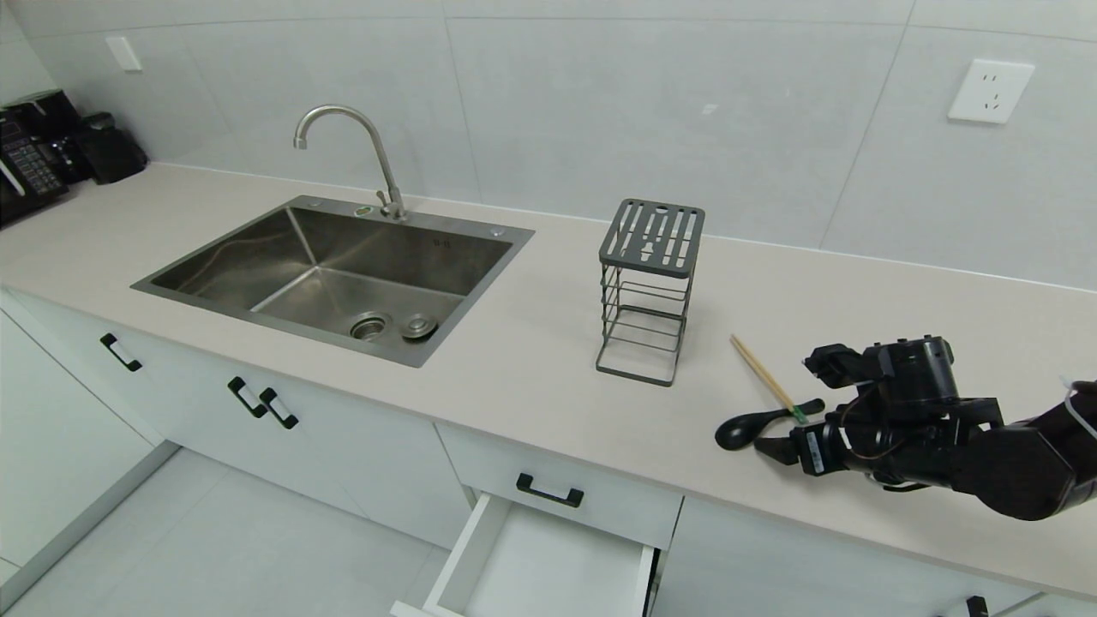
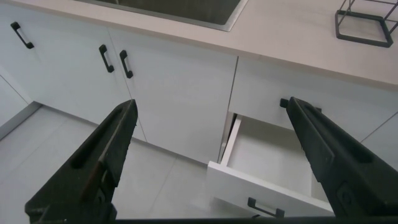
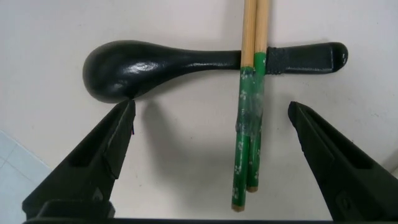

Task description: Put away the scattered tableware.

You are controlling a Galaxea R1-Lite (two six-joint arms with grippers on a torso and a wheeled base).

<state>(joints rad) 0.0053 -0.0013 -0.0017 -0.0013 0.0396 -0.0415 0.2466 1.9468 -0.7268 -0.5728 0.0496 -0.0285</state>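
Your right gripper (image 1: 784, 404) hangs with its fingers spread wide and holding nothing, straddling the black spoon (image 1: 746, 426) near the counter's (image 1: 531, 360) front edge, toward its right end. The chopsticks (image 1: 764, 379) lie across the spoon's handle. The right wrist view brings out pale marks on their green ends (image 3: 249, 143), too small to read. A small mark on the sink's (image 1: 214, 257) back wall is just as unreadable. The grey wire rack (image 1: 647, 291) stands mid-counter, right of the sink, before a pale tiled wall. Your left gripper (image 2: 208, 106), equally wide and empty, hangs before the white cabinet fronts, above the open drawer (image 2: 267, 162).
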